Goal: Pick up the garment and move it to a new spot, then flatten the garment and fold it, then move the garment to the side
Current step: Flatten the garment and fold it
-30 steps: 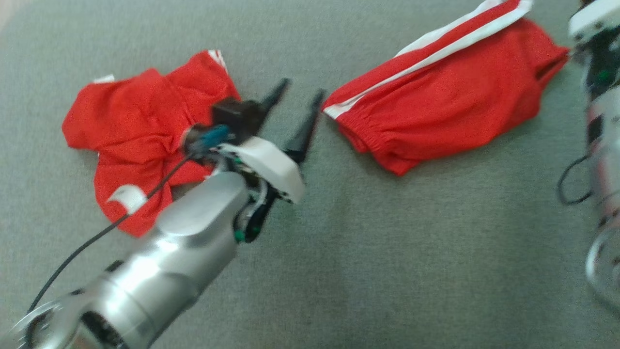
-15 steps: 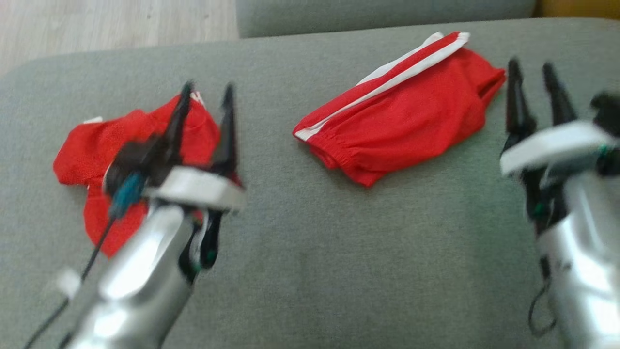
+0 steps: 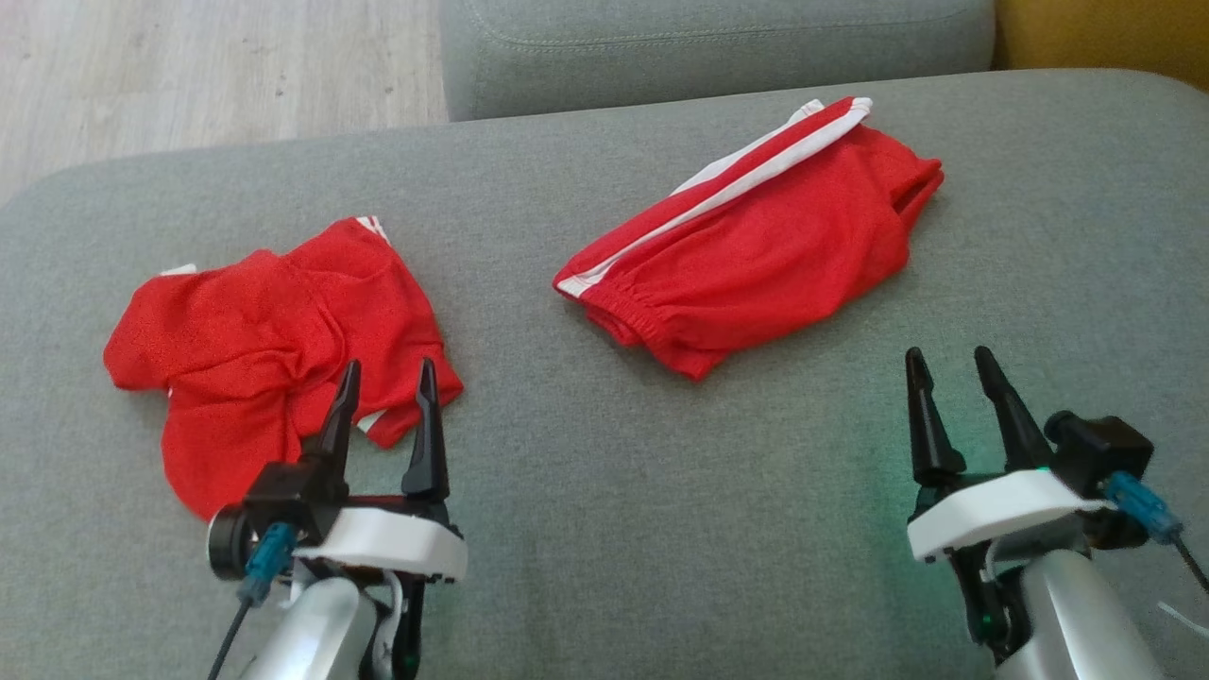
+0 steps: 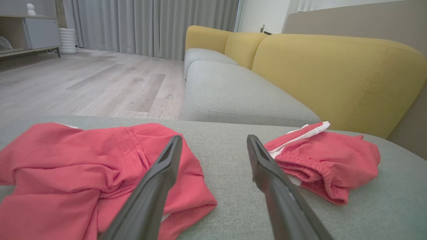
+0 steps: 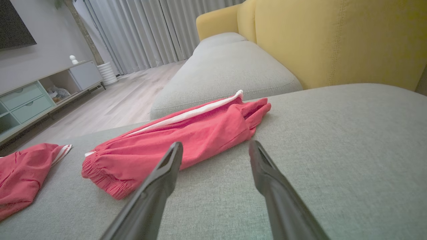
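Two red garments lie on the grey sofa seat [image 3: 604, 529]. The crumpled garment [image 3: 274, 349] is on the left, the folded garment [image 3: 756, 255] with white side stripes at the centre right. My left gripper [image 3: 387, 373] is open, its tips over the crumpled garment's near edge, with nothing between the fingers. My right gripper [image 3: 949, 364] is open and empty over bare cushion, short of the folded garment. In the left wrist view the crumpled garment [image 4: 83, 173] lies under the left finger and the folded garment [image 4: 327, 160] to the right. In the right wrist view the folded garment [image 5: 186, 140] lies just ahead.
A second grey seat cushion [image 3: 718, 47] adjoins at the back, with wooden floor [image 3: 189, 66] to its left and a yellow backrest [image 3: 1105, 38] to the right. The seat's left edge rounds off. A low cabinet [image 5: 40, 93] stands across the room.
The head camera has tilted up, shifting the whole picture. Both arms have drawn back to the lower corners; the left gripper left the gap between the garments. Neither garment has moved.
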Tool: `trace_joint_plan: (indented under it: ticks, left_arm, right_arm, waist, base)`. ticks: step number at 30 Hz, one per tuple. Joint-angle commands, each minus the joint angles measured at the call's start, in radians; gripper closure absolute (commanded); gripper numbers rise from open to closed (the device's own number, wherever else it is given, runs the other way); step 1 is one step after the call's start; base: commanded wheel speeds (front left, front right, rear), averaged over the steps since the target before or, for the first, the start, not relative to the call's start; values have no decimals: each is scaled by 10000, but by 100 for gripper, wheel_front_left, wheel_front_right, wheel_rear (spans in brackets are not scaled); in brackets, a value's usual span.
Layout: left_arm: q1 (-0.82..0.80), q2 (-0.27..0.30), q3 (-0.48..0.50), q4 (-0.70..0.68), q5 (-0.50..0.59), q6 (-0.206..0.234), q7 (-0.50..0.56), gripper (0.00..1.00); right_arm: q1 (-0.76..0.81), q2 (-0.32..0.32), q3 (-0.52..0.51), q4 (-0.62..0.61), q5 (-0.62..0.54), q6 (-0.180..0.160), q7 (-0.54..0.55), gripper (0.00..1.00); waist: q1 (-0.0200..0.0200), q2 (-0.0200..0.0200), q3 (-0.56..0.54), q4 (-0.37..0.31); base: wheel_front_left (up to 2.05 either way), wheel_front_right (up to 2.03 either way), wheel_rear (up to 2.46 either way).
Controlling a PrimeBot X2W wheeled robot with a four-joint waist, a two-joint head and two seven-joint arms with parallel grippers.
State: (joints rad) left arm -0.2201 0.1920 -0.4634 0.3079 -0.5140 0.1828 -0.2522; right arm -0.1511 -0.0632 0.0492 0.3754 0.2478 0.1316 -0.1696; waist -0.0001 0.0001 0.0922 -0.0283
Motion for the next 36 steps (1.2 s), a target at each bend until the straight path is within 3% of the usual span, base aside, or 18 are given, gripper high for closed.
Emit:
trace_joint_plan:
  ticks: [1,10,15,20,25,31,36]
  left_arm:
    - [-305,-72,589,-251,212,-154,-94,0]
    - [-688,-712,934,-297,1152,-789,-95,0]
    - [-1070,-921,1025,-179,1479,-1123,-95,0]
    - [-1328,-1100,1090,-87,1633,-1366,-95,0]
    - [-1589,-1295,1062,95,1775,-1601,-95,0]
    - [-1666,-1400,662,252,1877,-1643,-95,0]
    - [-1619,-1414,358,184,1661,-1543,-95,0]
  right_arm:
    - [-313,61,74,-514,-123,-9,-136,0]
    - [-1145,98,-542,-1236,-798,-9,545,0]
    - [-2553,-40,-1341,-891,-1127,-9,2063,0]
    - [-4034,-244,-2504,-95,-1649,-9,3222,0]
    - [-5659,-410,-4350,1529,-2591,-9,4118,0]
    - [-6703,-930,-6012,3277,-4089,-9,4735,0]
    - [-7248,-1051,-7019,4107,-5189,-9,4648,0]
  waist:
    - [1,-1,26,56]
    - [1,-1,1003,597]
    - [1,-1,1893,1118]
    - [1,-1,2443,1540]
    - [1,-1,2787,2078]
    - [1,-1,2919,2603]
    - [1,-1,3003,2830]
  base:
    - [0,0,0]
    - [0,0,0]
    - [0,0,0]
    - [0,0,0]
    - [0,0,0]
    - [0,0,0]
    - [0,0,0]
